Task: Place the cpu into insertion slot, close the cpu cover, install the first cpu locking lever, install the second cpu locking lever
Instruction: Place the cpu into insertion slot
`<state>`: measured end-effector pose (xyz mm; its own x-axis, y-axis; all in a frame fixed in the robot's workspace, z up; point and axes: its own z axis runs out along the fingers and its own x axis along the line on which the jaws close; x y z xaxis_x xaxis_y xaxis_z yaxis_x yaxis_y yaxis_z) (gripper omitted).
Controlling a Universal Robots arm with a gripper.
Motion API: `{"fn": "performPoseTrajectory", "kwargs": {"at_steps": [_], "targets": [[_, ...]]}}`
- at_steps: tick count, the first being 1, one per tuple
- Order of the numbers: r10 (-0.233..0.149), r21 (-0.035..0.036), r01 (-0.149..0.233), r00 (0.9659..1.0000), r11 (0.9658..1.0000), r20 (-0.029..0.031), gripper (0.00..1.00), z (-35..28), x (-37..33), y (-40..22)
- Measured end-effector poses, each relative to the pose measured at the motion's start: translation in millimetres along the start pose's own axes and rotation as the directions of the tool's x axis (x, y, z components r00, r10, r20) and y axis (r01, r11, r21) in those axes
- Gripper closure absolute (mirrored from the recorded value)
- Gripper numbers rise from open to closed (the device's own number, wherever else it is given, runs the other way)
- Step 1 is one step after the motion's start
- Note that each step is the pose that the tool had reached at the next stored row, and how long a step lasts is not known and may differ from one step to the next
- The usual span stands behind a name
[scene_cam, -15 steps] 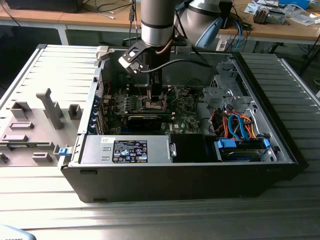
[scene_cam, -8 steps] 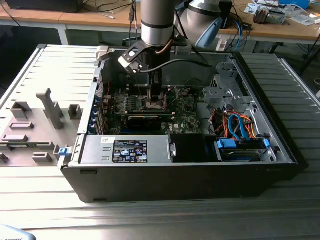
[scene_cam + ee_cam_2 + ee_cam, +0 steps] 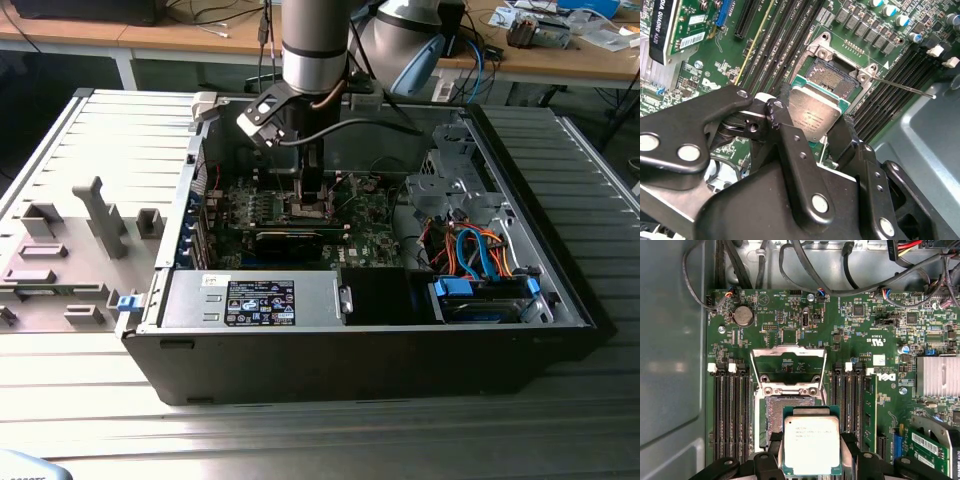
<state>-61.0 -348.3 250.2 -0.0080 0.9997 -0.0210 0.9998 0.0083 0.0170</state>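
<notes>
Item: open computer case (image 3: 370, 350), lying on its side on a ribbed metal table (image 3: 300, 440), seen from beside the bench.

Markings: a black-and-white label (image 3: 258, 300) on the grey power supply (image 3: 250, 298). A white sticker on the expansion card (image 3: 660, 30). White lettering across the green motherboard (image 3: 790, 315). Fine grey print on the chip's lid (all of it left unread here).

Gripper (image 3: 313, 195): on the arm reaching down into the case over the board. Its black fingers (image 3: 785, 130) are closed against two opposite edges of the cpu (image 3: 811, 445), clamping it flat between them, metal top facing up.

Cpu: held over the near edge of the insertion slot (image 3: 785, 412), overlapping it in both wrist views and not seated. The slot's contact field is bare beyond the chip.

Cpu cover (image 3: 788, 365): swung open, standing up from the far side of the slot.

Locking lever (image 3: 900, 86): a thin metal rod, unlatched, jutting out from one slot corner.

Also on board: memory slots (image 3: 732, 410) either side of the socket, a coin battery (image 3: 743, 315), blue and orange cables (image 3: 480, 250).
</notes>
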Motion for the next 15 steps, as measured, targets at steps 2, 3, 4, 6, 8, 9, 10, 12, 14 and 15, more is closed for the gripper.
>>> {"fn": "performPoseTrajectory", "kwargs": {"at_steps": [2,3,4,6,8,9,10,12,14,15], "targets": [[0.000,0.0001,0.000,1.0000,1.0000,0.0000,0.45,0.5,0.0,0.0],[0.000,0.0001,0.000,1.0000,1.0000,0.0001,0.45,0.7,0.0,0.0],[0.000,0.0001,0.000,1.0000,1.0000,0.0001,0.45,1.2,0.0,0.0],[0.000,0.0001,0.000,1.0000,1.0000,0.0000,0.45,1.8,0.1,0.0],[0.000,0.0001,0.000,1.0000,1.0000,0.0000,0.45,2.2,0.1,0.0],[0.000,0.0000,0.000,1.0000,1.0000,0.0000,0.45,2.4,0.1,0.0],[0.000,0.0001,0.000,1.0000,1.0000,0.0001,0.45,2.5,0.1,0.0],[0.000,0.0001,0.000,1.0000,1.0000,0.0000,0.45,3.5,0.1,-0.1],[0.000,0.0001,0.000,1.0000,1.0000,0.0000,0.45,3.7,0.1,-0.1],[0.000,0.0000,0.000,1.0000,1.0000,0.0000,0.45,4.0,0.1,-0.1]]}}
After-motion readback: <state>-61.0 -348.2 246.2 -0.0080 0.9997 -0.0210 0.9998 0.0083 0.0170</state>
